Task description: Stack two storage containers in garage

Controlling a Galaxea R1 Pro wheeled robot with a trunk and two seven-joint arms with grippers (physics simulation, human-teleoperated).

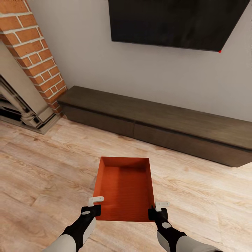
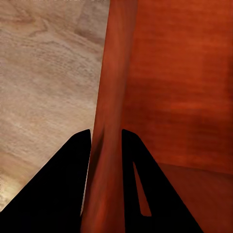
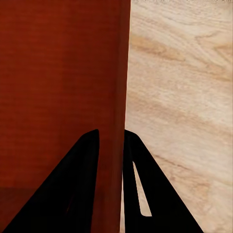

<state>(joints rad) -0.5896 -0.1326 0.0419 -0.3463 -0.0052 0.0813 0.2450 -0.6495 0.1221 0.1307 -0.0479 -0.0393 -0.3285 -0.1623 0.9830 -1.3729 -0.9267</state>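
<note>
Head view: one orange-red storage container (image 1: 124, 189) sits squarely ahead of the robot over the light wood-plank floor (image 1: 42, 168) of the living room, its long axis running straight away from the trunk toward the low dark-brown cabinet (image 1: 157, 122). The left hand (image 1: 95, 205) grips the near end of its left wall and the right hand (image 1: 158, 209) the near end of its right wall; both stand equally close, the bin centred between them. Whether its base is clear of the planks cannot be told. Left wrist view: the fingers (image 2: 68, 189) straddle the container wall (image 2: 109, 145), narrow, one finger inside and one outside. Right wrist view: the fingers (image 3: 73, 189) likewise pinch the opposite wall (image 3: 114, 145). Judgement: the bin is held symmetrically, so carrying it off depends on both arms moving together.
</note>
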